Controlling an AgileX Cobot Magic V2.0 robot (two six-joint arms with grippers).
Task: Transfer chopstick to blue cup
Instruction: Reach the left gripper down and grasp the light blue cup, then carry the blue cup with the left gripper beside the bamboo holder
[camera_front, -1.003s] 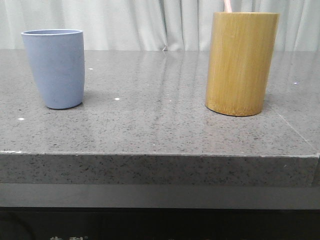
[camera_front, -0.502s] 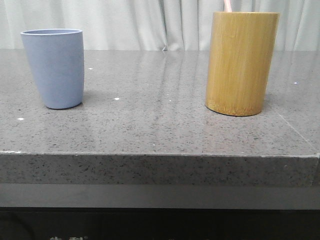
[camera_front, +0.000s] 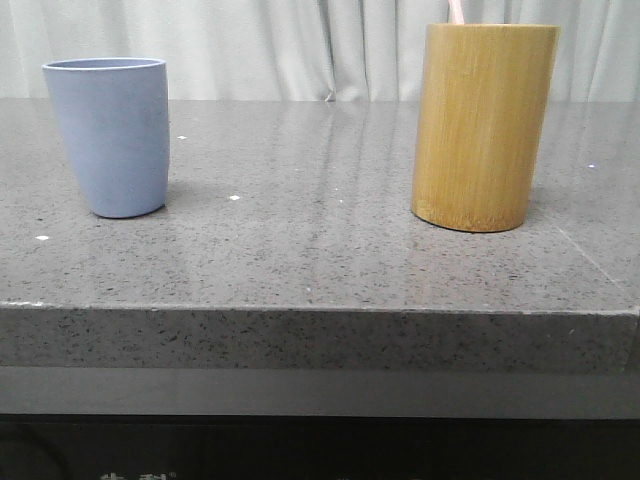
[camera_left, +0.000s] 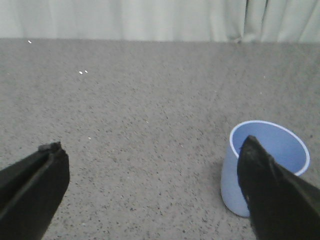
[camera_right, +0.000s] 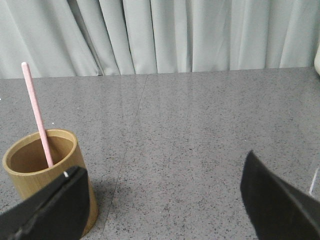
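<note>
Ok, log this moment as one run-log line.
thin pale pink chopstick: standing in yellow-brown bamboo holder | matte light blue cup: upright | left hand: open | right hand: open | transfer: not started

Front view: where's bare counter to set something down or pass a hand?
Widest free patch: between the blue cup and the bamboo holder, running to the counter front edge. Narrow strips lie outside each cup. The chopstick stands in the holder.

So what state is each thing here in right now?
chopstick: leaning inside the bamboo holder.
bamboo holder: upright on the table.
blue cup: upright, empty.
left gripper: open, holding nothing.
right gripper: open, holding nothing.
</note>
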